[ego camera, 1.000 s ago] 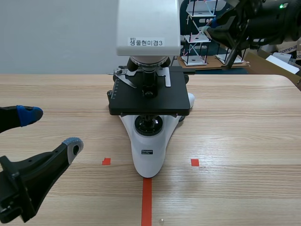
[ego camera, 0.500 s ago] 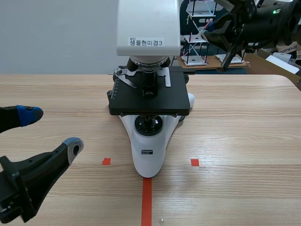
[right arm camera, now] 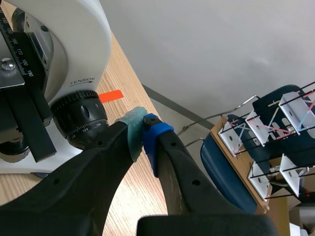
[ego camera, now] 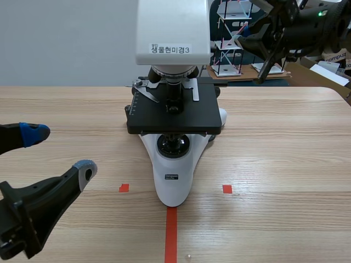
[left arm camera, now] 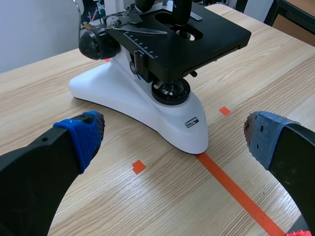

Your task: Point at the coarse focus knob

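A white and black microscope (ego camera: pixel 173 109) stands mid-table with its base on the tape line. In the right wrist view its large black ridged focus knob (right arm camera: pixel 81 120) sits on the side of the white arm. My right gripper (right arm camera: pixel 142 129) is shut on nothing, its pads just beside that knob; I cannot tell whether they touch. In the scene view the right gripper (ego camera: pixel 245 32) hangs raised beside the microscope head. My left gripper (ego camera: pixel 59 151) is open low at the near left. From the left wrist, the left gripper (left arm camera: pixel 172 132) faces the base, and the opposite knob (left arm camera: pixel 93 44) shows.
An orange tape line (ego camera: pixel 171 235) and two small squares mark the table's front. Behind the table stand white stick models (ego camera: pixel 227 44) on a board, a blue chair (right arm camera: pixel 221 162) and cardboard boxes (ego camera: pixel 329 68). Bare wood lies on both sides of the microscope.
The raised right arm shifted and turned slightly a second ago, then held still. The left arm and the microscope have not moved.
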